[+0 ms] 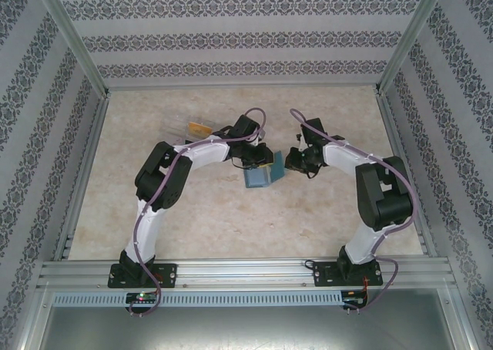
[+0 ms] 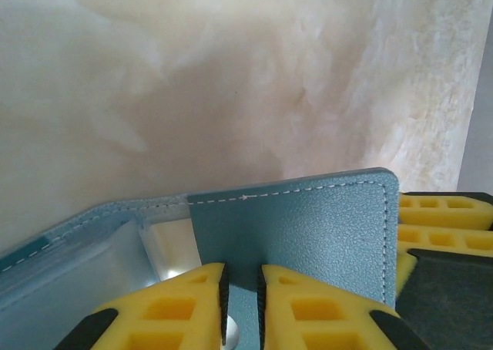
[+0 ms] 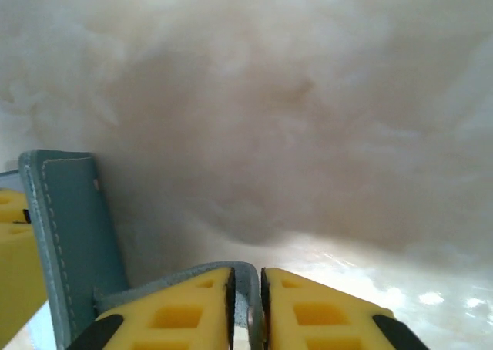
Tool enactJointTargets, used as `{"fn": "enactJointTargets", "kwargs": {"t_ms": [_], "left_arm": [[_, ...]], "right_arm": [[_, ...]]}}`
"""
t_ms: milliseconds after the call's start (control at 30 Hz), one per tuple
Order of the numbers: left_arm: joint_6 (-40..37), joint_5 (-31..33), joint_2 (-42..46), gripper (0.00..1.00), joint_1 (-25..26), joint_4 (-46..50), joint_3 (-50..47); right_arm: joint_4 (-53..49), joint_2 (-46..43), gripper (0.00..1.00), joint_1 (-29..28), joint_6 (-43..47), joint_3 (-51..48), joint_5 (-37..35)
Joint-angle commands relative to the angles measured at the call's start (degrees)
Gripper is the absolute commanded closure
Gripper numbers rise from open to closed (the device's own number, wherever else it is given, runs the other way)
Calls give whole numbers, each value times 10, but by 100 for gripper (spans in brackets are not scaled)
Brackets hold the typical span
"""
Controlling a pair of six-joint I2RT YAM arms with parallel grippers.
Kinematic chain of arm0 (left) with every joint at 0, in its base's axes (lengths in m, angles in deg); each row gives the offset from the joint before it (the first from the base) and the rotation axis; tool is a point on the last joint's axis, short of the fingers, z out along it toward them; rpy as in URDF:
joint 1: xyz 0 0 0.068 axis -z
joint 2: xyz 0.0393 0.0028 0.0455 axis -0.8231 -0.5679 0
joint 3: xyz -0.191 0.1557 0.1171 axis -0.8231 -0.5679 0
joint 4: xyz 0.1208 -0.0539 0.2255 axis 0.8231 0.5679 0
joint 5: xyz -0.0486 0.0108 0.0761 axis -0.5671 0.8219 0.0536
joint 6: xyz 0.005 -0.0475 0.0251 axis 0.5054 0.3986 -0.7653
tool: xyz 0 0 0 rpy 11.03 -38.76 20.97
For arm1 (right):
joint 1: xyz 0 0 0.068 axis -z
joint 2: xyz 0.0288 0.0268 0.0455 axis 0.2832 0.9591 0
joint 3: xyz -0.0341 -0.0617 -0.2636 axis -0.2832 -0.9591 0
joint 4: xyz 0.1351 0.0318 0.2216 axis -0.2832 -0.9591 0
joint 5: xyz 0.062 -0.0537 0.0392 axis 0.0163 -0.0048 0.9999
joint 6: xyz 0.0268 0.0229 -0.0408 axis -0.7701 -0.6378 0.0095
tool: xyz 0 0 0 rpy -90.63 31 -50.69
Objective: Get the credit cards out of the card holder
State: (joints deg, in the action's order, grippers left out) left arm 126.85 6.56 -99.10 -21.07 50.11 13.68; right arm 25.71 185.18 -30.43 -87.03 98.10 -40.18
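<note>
**Both grippers at the card holder at mid-table**

At the near edge, the rail (image 1: 246, 267) carried the two arm bases. Bare table (image 1: 254, 227) lay open between them and the work. Farther in, both arms bent inward and met at the card holder (image 1: 262, 176), which sat about mid-table, well apart from the side frames. From above, the fingers were too small to judge.

The wrist views settled that. The left gripper (image 2: 243, 288) had its yellow fingers drawn narrow onto one stitched blue-grey half, with a small gap still between the pads. To the left of that half, the other side of the wallet fell away and showed a clear pocket (image 2: 115, 250). Whether a card sat inside it could not be told. The right gripper (image 3: 246, 292) was likewise slightly open around a thin blue-grey edge, and another part of the wallet stood upright just to its left. The left wrist view also caught the other gripper's yellow fingers (image 2: 439, 211) just beside the wallet's rounded corner.

Beyond the left forearm, the top view showed a clear plastic container on the table, with an orange item, apart from the wallet. Behind it, open marble ran to the patterned back wall (image 1: 246, 42). The far right quarter of the table also offered free room.
</note>
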Motion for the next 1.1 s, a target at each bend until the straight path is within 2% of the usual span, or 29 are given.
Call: {"fn": "enactJointTargets", "kwargs": {"t_ms": [0,67,267,467,533,633,800,867,933,1067], "left_arm": [[-12,15,-16,82,14,49,25],[-15,24,-22,84,15,62,27],[-13,60,-29,91,18,108,40],[-15,60,-35,93,21,118,51],[-17,64,-37,93,22,126,57],[-20,70,-38,93,24,135,61],[-21,69,-52,96,27,149,74],[-21,68,-56,96,28,149,75],[-21,68,-58,96,28,150,76],[-23,68,-57,96,28,150,75]], "right_arm": [[-7,-58,70,2,-1,-15,-22],[-5,-83,68,2,-2,-22,-28],[1,-113,70,-1,-4,-27,30],[22,-106,75,-28,-21,-28,71],[9,-96,77,-48,-21,-19,57],[-12,-106,76,-82,-26,-12,-11],[-24,-156,65,-96,-41,-18,-61],[-28,-169,64,-98,-31,-16,-57],[-35,-170,66,-102,-25,-13,-54],[-29,-142,77,-102,-33,-20,-42]]}}
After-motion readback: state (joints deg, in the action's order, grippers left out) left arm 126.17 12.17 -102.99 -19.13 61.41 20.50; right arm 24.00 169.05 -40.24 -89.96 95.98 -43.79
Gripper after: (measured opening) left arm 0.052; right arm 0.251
